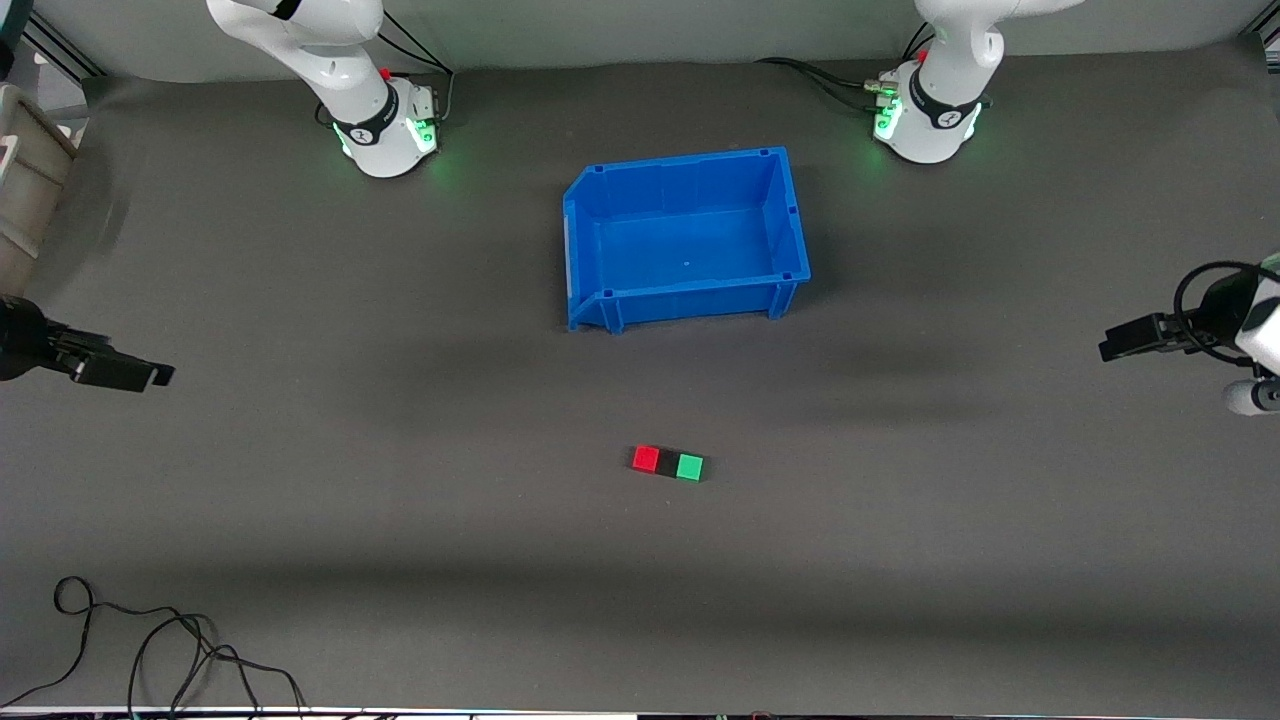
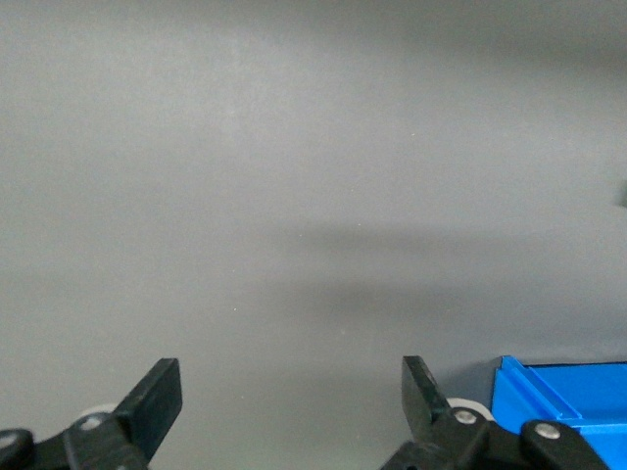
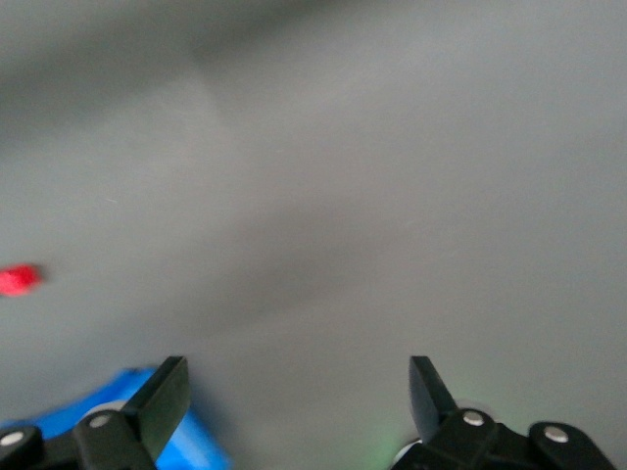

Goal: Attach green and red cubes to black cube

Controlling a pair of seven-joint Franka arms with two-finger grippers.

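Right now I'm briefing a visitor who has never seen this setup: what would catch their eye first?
The blue bin, empty, sits mid-table between the two arm bases. Nearer the front camera lies a tiny row: the red cube and green cube flank the black cube, apparently touching it. The left gripper and right gripper wait open at their own ends of the table, holding nothing.

- The dark grey table cover (image 1: 300, 480) looks matt, like a soft mat or cloth.
- The blue rectangular plastic bin (image 1: 590, 255) is smooth with a light shine.
- The small red cube (image 1: 646, 458), green cube (image 1: 689, 467) and black cube (image 1: 667, 463) look like smooth plastic.
- The white arm shells (image 1: 380, 130) are glossy plastic.
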